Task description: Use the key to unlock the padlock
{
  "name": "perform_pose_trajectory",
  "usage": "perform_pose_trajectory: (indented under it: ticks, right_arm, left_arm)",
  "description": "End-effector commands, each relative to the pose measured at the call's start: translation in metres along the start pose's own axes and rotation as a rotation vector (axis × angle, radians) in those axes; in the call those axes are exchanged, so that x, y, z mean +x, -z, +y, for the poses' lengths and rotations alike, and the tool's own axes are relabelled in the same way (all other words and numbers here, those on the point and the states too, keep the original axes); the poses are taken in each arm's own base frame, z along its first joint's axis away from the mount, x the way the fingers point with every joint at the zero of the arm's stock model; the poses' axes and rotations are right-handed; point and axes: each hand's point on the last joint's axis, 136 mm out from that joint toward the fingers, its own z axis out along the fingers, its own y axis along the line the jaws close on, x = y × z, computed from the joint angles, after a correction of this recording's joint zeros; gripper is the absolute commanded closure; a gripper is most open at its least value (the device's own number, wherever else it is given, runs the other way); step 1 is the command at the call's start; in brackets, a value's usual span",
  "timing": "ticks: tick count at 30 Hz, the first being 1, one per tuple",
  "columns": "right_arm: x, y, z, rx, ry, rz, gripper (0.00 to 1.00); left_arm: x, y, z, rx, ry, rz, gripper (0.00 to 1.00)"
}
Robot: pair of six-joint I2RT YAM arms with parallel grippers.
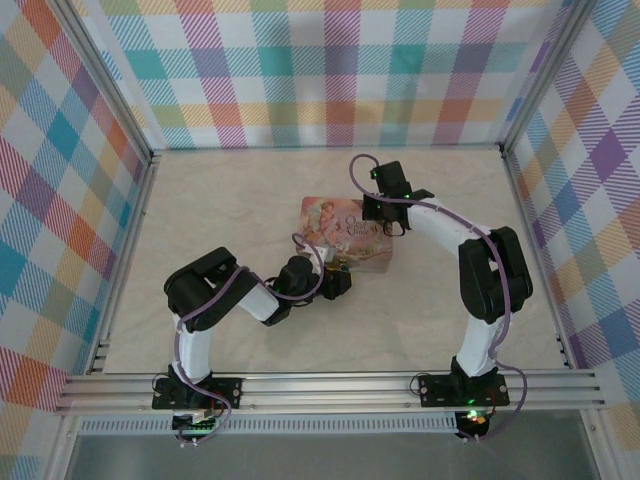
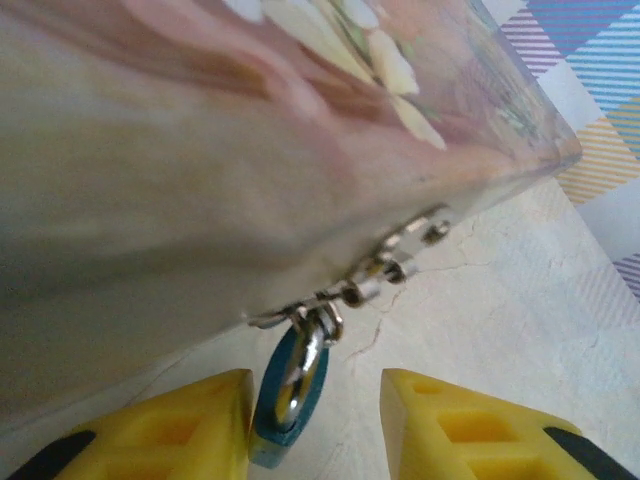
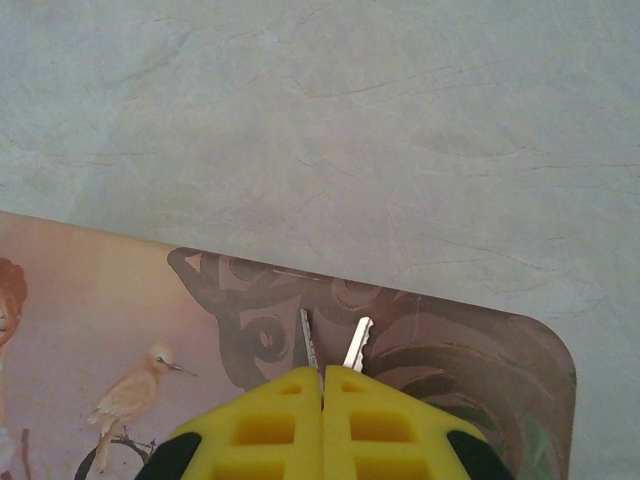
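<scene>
Left gripper [image 2: 315, 388] stands part open around the padlock [image 2: 288, 400]; right gripper [image 3: 322, 380] pinches the key [image 3: 357, 345].

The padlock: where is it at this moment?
In the left wrist view, the padlock hangs from the clasp of the tin, bottom centre, between the left gripper's yellow fingers.

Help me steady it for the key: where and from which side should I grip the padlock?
Take the padlock by its blue body, below the shackle, from the front of the tin, where it hangs off the hasp. The body is narrow and sits between the fingers of the open left gripper, so closing should pinch it.
</scene>
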Motion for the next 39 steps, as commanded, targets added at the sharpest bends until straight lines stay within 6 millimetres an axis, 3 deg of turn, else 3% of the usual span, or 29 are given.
perform_pose_trajectory:
  ticks: [1, 20, 29, 39]
  right_arm:
    - [0.002, 0.008, 0.002, -0.018, -0.012, 0.004, 1.00]
    - [-0.004, 0.020, 0.003, -0.023, 0.003, -0.023, 1.00]
    - [-0.010, 0.034, 0.001, -0.040, -0.006, -0.048, 1.00]
    - [-0.010, 0.058, -0.003, -0.069, -0.019, -0.076, 1.00]
  left_arm:
    - [-0.016, 0.002, -0.007, 0.023, 0.007, -0.020, 0.65]
    - [-0.016, 0.008, -0.001, -0.014, 0.017, 0.081, 0.88]
    - [-0.008, 0.024, 0.001, -0.053, 0.044, 0.258, 0.92]
    - [-0.012, 0.038, -0.010, -0.028, 0.161, 0.455, 0.92]
